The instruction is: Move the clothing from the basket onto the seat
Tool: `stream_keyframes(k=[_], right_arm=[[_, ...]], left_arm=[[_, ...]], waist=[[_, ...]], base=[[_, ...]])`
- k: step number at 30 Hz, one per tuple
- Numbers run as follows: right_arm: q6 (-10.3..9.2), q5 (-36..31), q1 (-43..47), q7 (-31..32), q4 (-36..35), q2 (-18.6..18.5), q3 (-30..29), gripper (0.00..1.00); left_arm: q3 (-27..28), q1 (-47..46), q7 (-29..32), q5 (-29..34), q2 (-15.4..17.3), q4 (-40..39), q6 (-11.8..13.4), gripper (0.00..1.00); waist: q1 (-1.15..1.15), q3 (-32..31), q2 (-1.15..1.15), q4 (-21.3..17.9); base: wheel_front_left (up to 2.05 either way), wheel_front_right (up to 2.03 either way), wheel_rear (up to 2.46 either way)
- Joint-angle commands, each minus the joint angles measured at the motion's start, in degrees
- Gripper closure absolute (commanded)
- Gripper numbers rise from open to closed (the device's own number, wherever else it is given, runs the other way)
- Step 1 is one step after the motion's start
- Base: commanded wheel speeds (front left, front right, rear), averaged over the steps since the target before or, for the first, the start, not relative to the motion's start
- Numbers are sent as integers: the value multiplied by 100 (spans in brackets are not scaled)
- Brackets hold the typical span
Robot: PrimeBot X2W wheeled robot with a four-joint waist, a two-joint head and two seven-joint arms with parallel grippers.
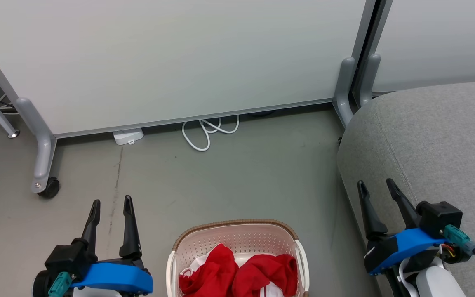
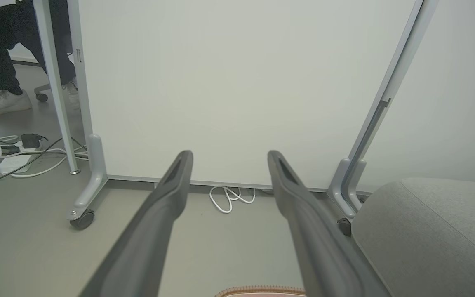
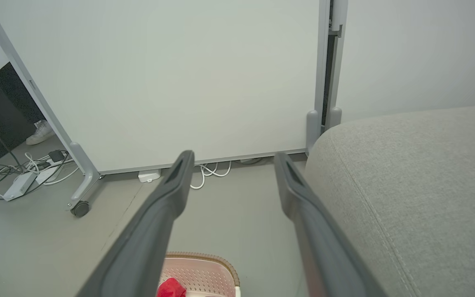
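Clothing [image 1: 237, 274], bottom centre: lay heaped inside the basket [image 1: 233, 225]. Your left gripper [image 1: 111, 202], lower left, and right gripper [image 1: 375, 183], lower right: jaws stood spread, empty, seemingly poised for pickup. Seat [image 1: 435, 136]: right edge.

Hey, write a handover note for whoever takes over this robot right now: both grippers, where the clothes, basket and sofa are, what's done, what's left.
Left gripper: open and empty, over the floor to the left of the basket.
Right gripper: open and empty, at the front edge of the seat.
Clothing: red, bunched inside the basket, which stands on the floor between the grippers. The seat is to its right.
Done: nothing so far; no clothing lies on the visible part of the seat.
Left: pick the clothing out of the basket and put it on the seat.
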Motion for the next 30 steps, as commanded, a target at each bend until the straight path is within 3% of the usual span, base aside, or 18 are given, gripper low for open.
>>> stream_keyframes(k=[1, 17, 30], right_arm=[[12, -142, -108, -58, -15, -43, 13, 0], [13, -809, -147, -194, 33, -47, 61, 0], [9, -744, -134, -174, 39, -47, 51, 0]], left_arm=[[-31, 14, -46, 122, 1, -6, 8, 0], [-84, 68, -213, 662, -8, -20, 64, 0], [-82, 70, -210, 607, -12, 17, 88, 0]], waist=[[0, 1, 0, 1], [0, -5, 0, -2], [0, -36, 0, -5]], base=[[0, 0, 0], [0, 0, 0], [0, 0, 0]])
